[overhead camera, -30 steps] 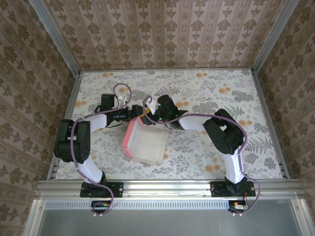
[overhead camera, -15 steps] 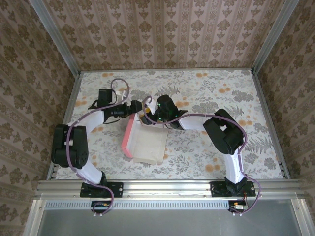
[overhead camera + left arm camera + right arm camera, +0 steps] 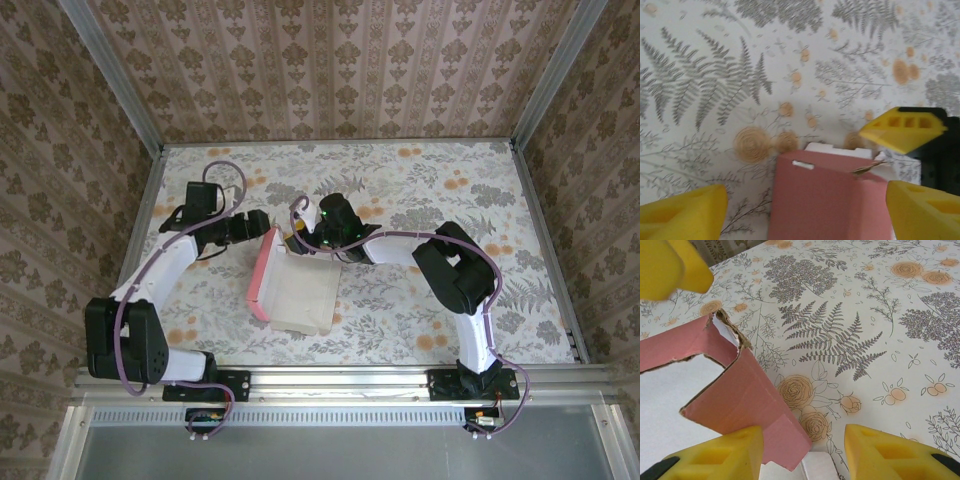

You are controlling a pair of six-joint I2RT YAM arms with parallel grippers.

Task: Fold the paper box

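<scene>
My left gripper (image 3: 806, 192) stands spread wide, its yellow fingers (image 3: 682, 215) far apart on either side of the far end of the paper box (image 3: 815, 200) and pinching nothing. The pink outer wall sits between them, and I cannot tell whether the right-hand pad brushes the card. My right gripper (image 3: 804, 432) is about half spread and not clamped. A pink corner flap of the box runs down into the gap and lies against one finger, while the other finger stands clear with bare table (image 3: 865, 355) between. From the left wrist, one of the right gripper's yellow fingers hangs just over the box's far corner, where the card edge looks ragged. The box lies on the flowered table a little left of centre, between my two arms, pale inner side up, with its pink left wall raised along the long edge. Both grippers meet at its far edge, the left one just beside the far-left corner and the right one over the far edge itself.
</scene>
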